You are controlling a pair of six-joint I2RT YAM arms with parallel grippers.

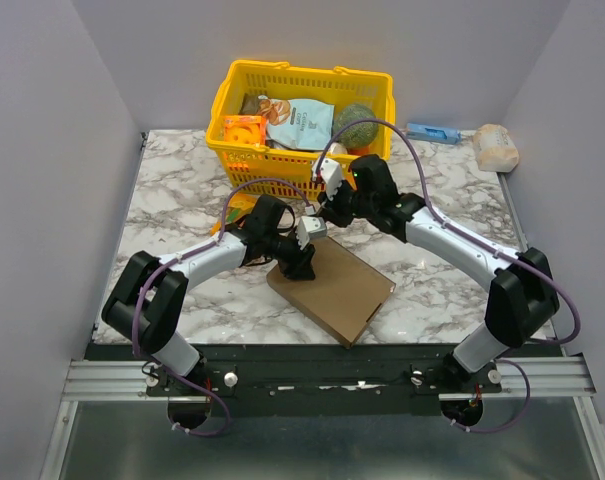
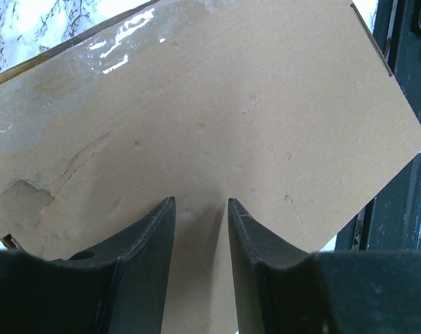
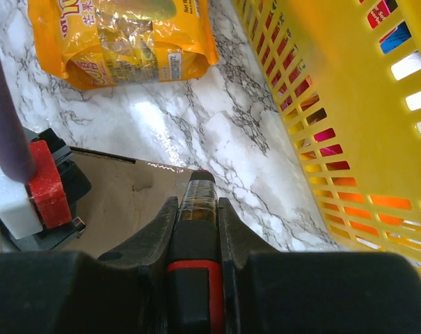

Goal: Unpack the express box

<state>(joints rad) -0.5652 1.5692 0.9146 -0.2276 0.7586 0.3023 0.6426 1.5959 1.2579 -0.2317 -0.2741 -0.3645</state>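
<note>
The left gripper (image 2: 200, 203) stands with its jaws apart and holding nothing, over the lid of the express box (image 1: 334, 290), which lies flat on the marble table (image 1: 182, 200) between the 2 arms. Its likely job is to steady the box, so it should bear straight down and not shift. To its right, the right gripper (image 3: 196, 216) is clamped on a dark tool (image 3: 199, 186), whose tip is in the air above the box's glinting taped edge. The tip should probably track that seam shallowly. The box's long axis runs diagonally, far-left to near-right, its taped edge facing the yellow basket (image 1: 282, 165).
</note>
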